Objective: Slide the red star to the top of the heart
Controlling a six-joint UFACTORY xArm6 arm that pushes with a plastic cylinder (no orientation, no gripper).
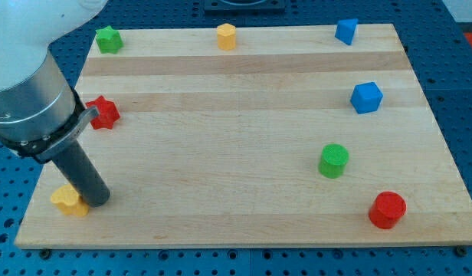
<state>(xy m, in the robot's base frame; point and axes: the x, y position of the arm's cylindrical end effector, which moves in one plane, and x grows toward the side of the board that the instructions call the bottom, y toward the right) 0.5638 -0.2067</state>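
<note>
The red star [104, 113] lies near the board's left edge, partly behind the arm's clamp. The yellow heart [69, 200] lies at the bottom left corner, below the star. My tip [98, 202] rests on the board just right of the heart, touching or nearly touching it. The rod rises up and to the left into the arm's grey body, which covers the star's left side.
A green star [108, 39] at top left, a yellow hexagon [226, 36] at top middle, a blue triangle and a blue cube on the right, a green cylinder [333, 161] and a red cylinder [387, 210] at lower right. The wooden board [236, 138] lies on a blue perforated table.
</note>
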